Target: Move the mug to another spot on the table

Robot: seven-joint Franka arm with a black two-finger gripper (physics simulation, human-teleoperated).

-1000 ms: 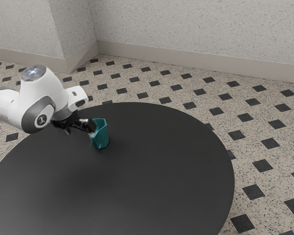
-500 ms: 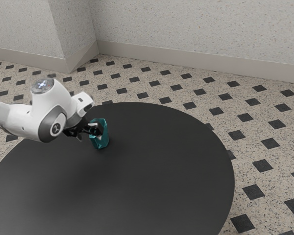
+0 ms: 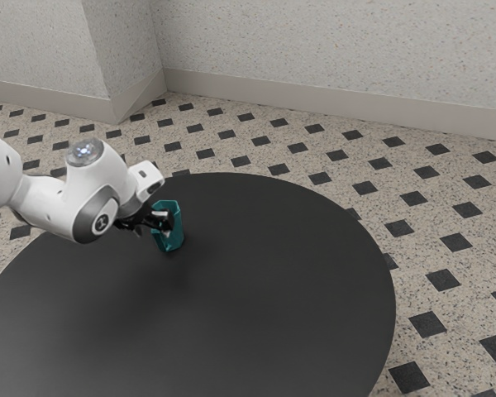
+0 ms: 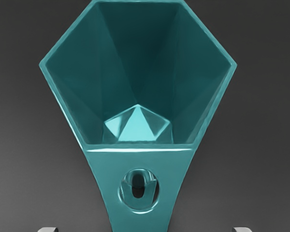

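Note:
A teal hexagonal mug [image 3: 171,233] stands upright on the round black table [image 3: 256,281], near its far left part in the exterior view. My gripper [image 3: 154,218] is right at the mug's left upper side, open, its fingers spread to either side of the handle. In the wrist view I look down into the mug [image 4: 135,72], whose flat handle [image 4: 138,191] with an oval hole points toward my hand. Two pale fingertips [image 4: 48,229] stand well apart, off both sides of the handle and not touching it.
The table's edge runs just behind the mug in the exterior view, with checkered floor [image 3: 380,165] beyond. The wide black tabletop stretches toward the exterior view's right and front.
My arm has swung lower and toward the exterior view's right, bringing the hand down at the mug's handle side. The mug stays in the same spot.

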